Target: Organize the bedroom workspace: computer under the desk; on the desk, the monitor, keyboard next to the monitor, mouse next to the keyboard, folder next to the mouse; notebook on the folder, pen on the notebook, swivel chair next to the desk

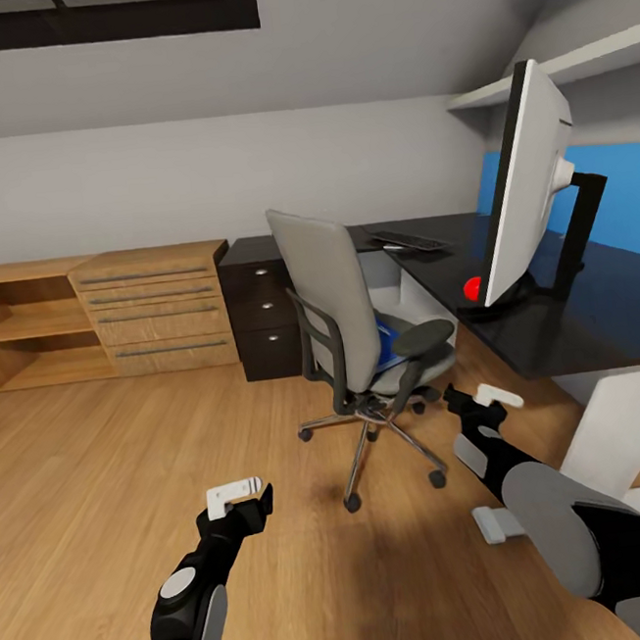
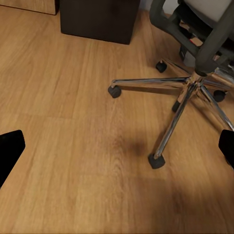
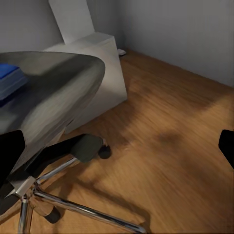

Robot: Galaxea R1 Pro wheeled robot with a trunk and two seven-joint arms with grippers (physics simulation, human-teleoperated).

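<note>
Grey padded swivel chair [image 1: 343,303] with black armrests and a chrome five-spoke base [image 1: 372,443] on casters: stands on the light-wood floor [image 1: 100,481] at the centre of the head view, drawn up to the desk's inner corner, backrest upright and turned toward 8 o'clock, seat facing 2 o'clock toward the desk.

Bright-blue flat folder [image 1: 389,340]: lies on the chair seat, largely hidden by the backrest and near armrest; its long axis cannot be made out. A blue corner [image 3: 9,80] shows on the seat in the right wrist view.

Long black L-shaped desk [image 1: 557,325]: runs from 12 o'clock round to 3 o'clock, with a black drawer unit [image 1: 260,311] with silver knobs at its far end.

Wide black flat monitor [image 1: 531,175] with a white back: upright on the desk at 2 o'clock, seen nearly edge-on, screen facing 10 o'clock. A small red round object [image 1: 472,288] sits at its foot.

Slim dark keyboard [image 1: 408,241]: flat on the desk at 1 o'clock, long axis running from 10 to 4 o'clock.

Boxy light-grey computer tower [image 3: 97,73]: stands on the floor just beyond the chair seat in the right wrist view.

Low light-wood cabinet [image 1: 93,314]: against the wall at 10 o'clock.

Left gripper [image 1: 242,499]: above bare floor at 7 o'clock, fingers spread wide, holding nothing.

Right gripper [image 1: 479,410]: just beside the chair base at 4 o'clock, fingers spread wide, holding nothing.
</note>
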